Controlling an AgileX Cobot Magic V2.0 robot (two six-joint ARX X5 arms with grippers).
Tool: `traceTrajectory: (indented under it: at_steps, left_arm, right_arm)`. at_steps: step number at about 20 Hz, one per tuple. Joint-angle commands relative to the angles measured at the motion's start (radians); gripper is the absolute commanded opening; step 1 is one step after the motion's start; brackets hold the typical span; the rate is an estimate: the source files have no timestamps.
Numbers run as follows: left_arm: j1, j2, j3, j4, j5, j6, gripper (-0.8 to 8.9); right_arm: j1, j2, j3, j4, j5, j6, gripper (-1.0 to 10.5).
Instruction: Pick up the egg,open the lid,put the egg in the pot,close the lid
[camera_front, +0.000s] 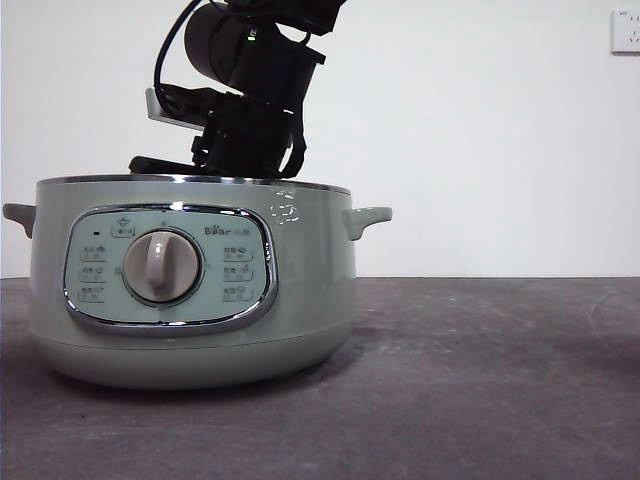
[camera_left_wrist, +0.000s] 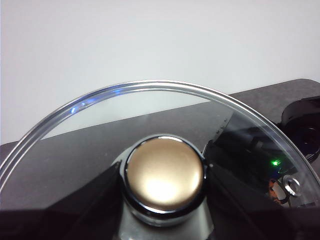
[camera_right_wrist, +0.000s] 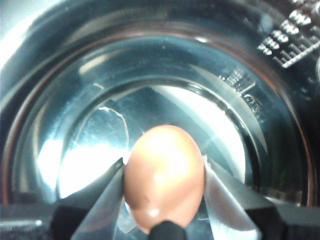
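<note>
The pale green pot (camera_front: 300, 300) stands at the left of the table with no lid on it. A black arm (camera_front: 250, 100) reaches down into it from above. In the right wrist view my right gripper (camera_right_wrist: 163, 172) is shut on the brown-orange egg (camera_right_wrist: 162, 150), holding it inside the pot's shiny metal bowl (camera_right_wrist: 60, 100), above its bottom. My left gripper (camera_left_wrist: 164, 170) is shut on the knob (camera_left_wrist: 165, 187) of the glass lid (camera_left_wrist: 100, 115), which looks golden here. It holds the lid off the pot. The lid does not show in the front view.
The dark table (camera_front: 480, 380) stretches to the right of the pot. A white wall stands behind, with a socket (camera_front: 625, 30) at the top right. Black robot parts with a green light (camera_left_wrist: 274, 162) show through the lid.
</note>
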Motion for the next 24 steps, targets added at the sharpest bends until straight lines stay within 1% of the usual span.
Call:
traceTrajectory:
  at_steps: [1,2,3,4,5,7,8,9,10,13,15,16,18,19,20,23,24]
  left_arm:
    - [0.001,-0.007,0.014,0.045,-0.005,-0.009,-0.09]
    - [0.001,-0.006,0.014,0.045,-0.006,-0.009,-0.09]
    - [0.001,-0.004,0.014,0.045,-0.006,-0.009,-0.09]
    - [0.001,-0.002,0.014,0.043,-0.006,-0.009,-0.09]
    - [0.001,0.005,0.014,0.040,-0.006,-0.009,-0.09]
    - [0.002,0.011,0.014,0.029,-0.006,-0.009,-0.09]
    - [0.001,0.016,0.014,0.024,-0.006,-0.009,-0.09]
    - [0.002,0.020,0.014,0.023,-0.006,-0.009,-0.09]
    - [0.002,0.023,0.014,0.023,-0.006,-0.009,-0.08]
    - [0.001,0.024,0.014,0.020,-0.006,-0.009,-0.09]
    - [0.002,0.026,0.014,0.025,-0.007,-0.009,-0.09]
    - [0.002,0.035,0.014,0.028,-0.010,-0.009,-0.09]
    - [0.002,0.068,0.014,0.038,-0.027,-0.009,-0.09]
    - [0.002,0.093,0.014,0.046,-0.029,-0.009,-0.09]
    - [0.001,0.126,0.014,0.058,-0.028,-0.009,-0.09]
    - [0.001,0.254,0.014,0.116,-0.020,-0.008,-0.09]
    - [0.001,0.312,0.014,0.143,0.006,-0.009,-0.09]
  right_arm:
    - [0.004,0.012,0.002,0.005,-0.001,-0.010,0.1]
    - [0.004,0.012,0.002,0.004,-0.001,-0.009,0.4]
    - [0.004,0.012,0.002,0.004,0.000,-0.008,1.8]
    - [0.004,0.012,0.002,0.005,0.000,-0.007,2.8]
    - [0.004,0.012,0.002,0.005,0.001,-0.005,3.2]
    - [0.004,0.012,0.002,0.006,0.002,0.015,3.3]
    - [0.004,0.012,0.002,0.004,0.001,0.019,4.3]
    - [0.004,0.012,0.002,0.005,0.009,0.019,4.6]
    - [0.007,0.011,0.002,0.005,0.031,0.026,4.6]
    - [0.009,-0.012,0.002,0.002,0.035,0.052,4.6]
    - [0.007,-0.053,0.002,-0.029,0.079,0.052,4.4]
    - [0.007,-0.087,0.002,-0.058,0.125,0.052,4.4]
    - [-0.006,-0.170,0.002,-0.134,0.261,0.052,4.4]
    - [-0.018,-0.221,0.002,-0.176,0.309,0.053,4.4]
    - [-0.034,-0.279,0.002,-0.213,0.333,0.058,4.4]
    - [-0.079,-0.466,0.002,-0.277,0.340,0.130,4.4]
    - [-0.087,-0.535,0.002,-0.290,0.340,0.143,4.4]
